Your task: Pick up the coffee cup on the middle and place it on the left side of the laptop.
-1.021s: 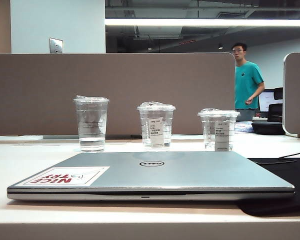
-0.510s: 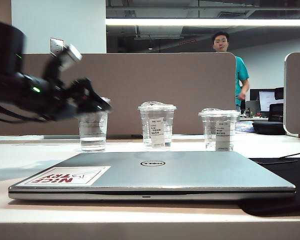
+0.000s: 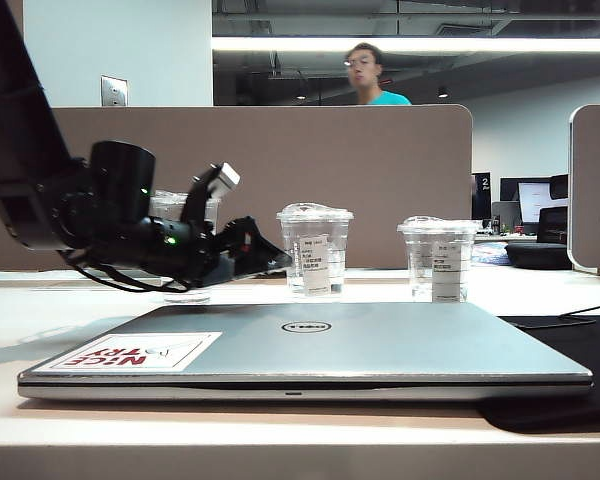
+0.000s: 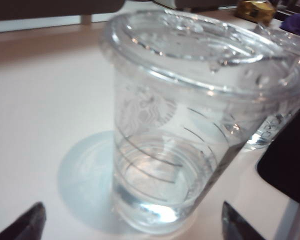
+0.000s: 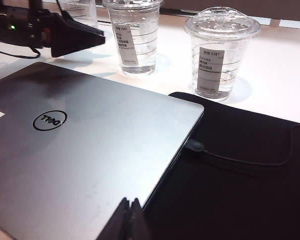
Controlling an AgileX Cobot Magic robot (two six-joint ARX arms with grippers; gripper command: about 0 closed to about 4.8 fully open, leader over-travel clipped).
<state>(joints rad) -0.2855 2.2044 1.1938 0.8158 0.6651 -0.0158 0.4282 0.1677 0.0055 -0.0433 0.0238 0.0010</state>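
Exterior view — left tool (image 3: 265, 258) fronts unlabelled cup (image 3: 185, 205).

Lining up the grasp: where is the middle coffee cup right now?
In the exterior view the coffee cup stands centre, behind the laptop, between two other clear cups; the open left gripper is just left of it.

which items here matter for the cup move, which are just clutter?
Job:
- coffee cup, middle of the row, small label
- laptop, shut
- left end effector, open, left of the coffee cup
- right end effector, shut, over the laptop's edge

Clutter:
- plain cup, left, seen close in the left wrist view
- long-label cup, right
- black mat with cable
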